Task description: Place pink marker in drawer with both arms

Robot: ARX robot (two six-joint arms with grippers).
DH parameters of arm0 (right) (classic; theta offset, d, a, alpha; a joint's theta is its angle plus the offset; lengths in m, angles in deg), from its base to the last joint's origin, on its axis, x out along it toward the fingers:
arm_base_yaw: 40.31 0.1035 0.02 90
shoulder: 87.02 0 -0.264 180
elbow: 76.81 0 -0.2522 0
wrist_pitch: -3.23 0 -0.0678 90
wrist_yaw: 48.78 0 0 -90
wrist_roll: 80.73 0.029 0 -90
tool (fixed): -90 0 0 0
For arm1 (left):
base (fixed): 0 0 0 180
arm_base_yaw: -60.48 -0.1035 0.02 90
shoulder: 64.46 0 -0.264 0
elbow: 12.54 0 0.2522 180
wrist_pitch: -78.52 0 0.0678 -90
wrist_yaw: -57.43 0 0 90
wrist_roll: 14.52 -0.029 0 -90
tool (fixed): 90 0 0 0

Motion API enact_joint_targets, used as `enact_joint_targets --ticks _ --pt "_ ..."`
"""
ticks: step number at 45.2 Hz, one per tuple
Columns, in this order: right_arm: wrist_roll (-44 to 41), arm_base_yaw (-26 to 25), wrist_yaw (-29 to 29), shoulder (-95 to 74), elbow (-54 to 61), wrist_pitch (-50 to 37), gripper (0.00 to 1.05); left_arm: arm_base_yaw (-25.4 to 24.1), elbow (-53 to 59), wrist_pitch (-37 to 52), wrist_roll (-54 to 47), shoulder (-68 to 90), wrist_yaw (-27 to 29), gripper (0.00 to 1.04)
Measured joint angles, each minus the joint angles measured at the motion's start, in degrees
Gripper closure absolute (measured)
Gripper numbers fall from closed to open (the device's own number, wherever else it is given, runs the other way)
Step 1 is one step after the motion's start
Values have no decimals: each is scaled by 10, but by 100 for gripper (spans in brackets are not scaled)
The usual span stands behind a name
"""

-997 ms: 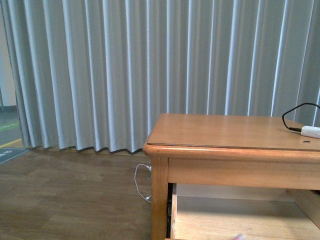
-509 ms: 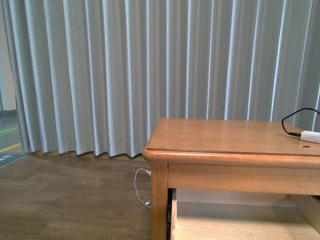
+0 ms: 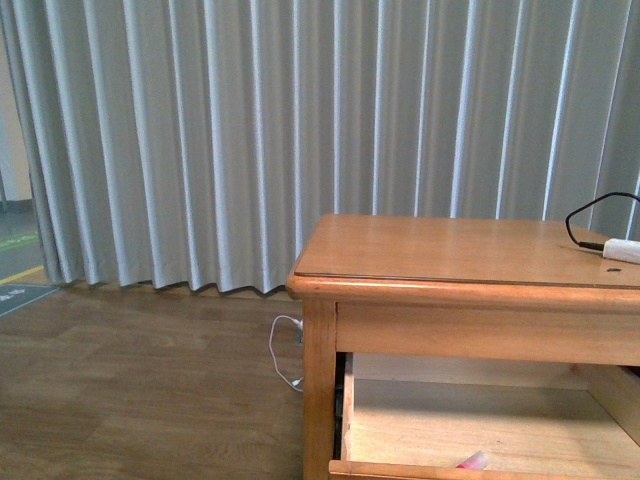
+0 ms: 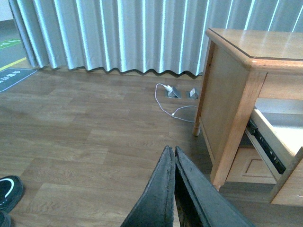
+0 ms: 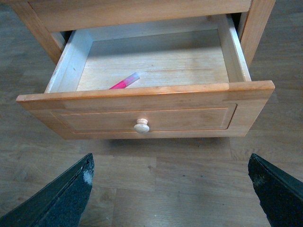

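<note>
In the open drawer (image 5: 189, 116), pink marker (image 5: 124, 81)

— Spotted on top of the bench (image 3: 450, 250)?
— Only a white plug (image 3: 622, 251) on a black cable (image 3: 569, 225), lying at the right edge of the top.
— And under the top?
— Pulled-out drawer (image 5: 189, 116). Holds a pink marker (image 5: 124, 81), lying flat and aslant on the drawer bottom, just behind the front panel, left of the knob (image 5: 141, 126). Cannot tell whether touching the panel.
— Down on the floor (image 4: 71, 142)?
— Brown planks, bearing the bench legs. Near one leg, a white cord (image 4: 161, 105) looping to one of two grey sockets (image 4: 174, 92). Well apart from those, a dark shoe (image 4: 8, 189) with white trim and the corner of a grey mat (image 4: 14, 78).
</note>
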Motion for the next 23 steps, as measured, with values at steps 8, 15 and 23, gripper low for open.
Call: enact_joint_targets --ticks 8,15,23 --pt "0 0 0 0 0 0 9 0 0 -43 0 -43 0 101" --pt "0 0 0 0 0 0 9 0 0 -70 0 -69 0 101" --pt "0 0 0 0 0 0 9 0 0 -173 0 -159 0 101"
